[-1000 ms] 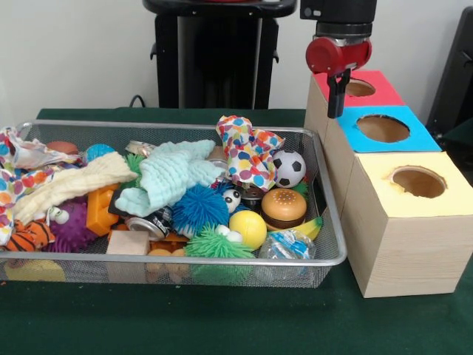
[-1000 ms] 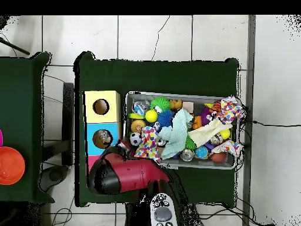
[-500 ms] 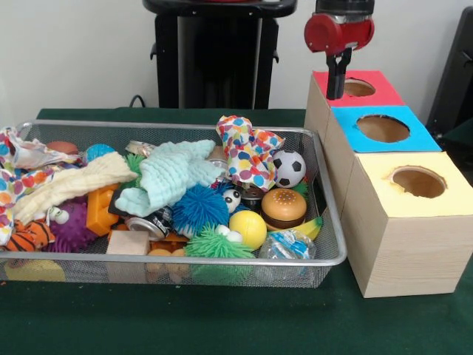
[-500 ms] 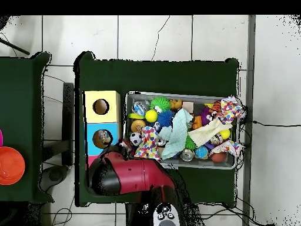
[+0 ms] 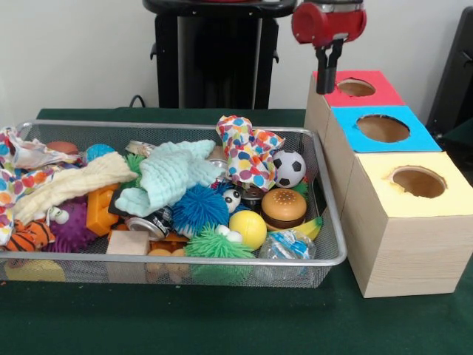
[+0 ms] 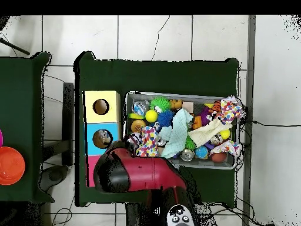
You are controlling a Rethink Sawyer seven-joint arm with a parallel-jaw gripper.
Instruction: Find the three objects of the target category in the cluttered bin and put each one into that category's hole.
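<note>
Gripper (image 5: 325,80) higher, leftward, above bin's edge

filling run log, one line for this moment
gripper: shut, empty | position: above bin's edge | wire bin: full of clutter

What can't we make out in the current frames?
- Gripper, overhead: the red arm covers it.
- Red box, overhead: mostly under the arm.
- Inside the blue box and yellow box holes, front view: contents hidden by the angle.
- Bin bottom layer: buried under cloths and toys, both views.
</note>
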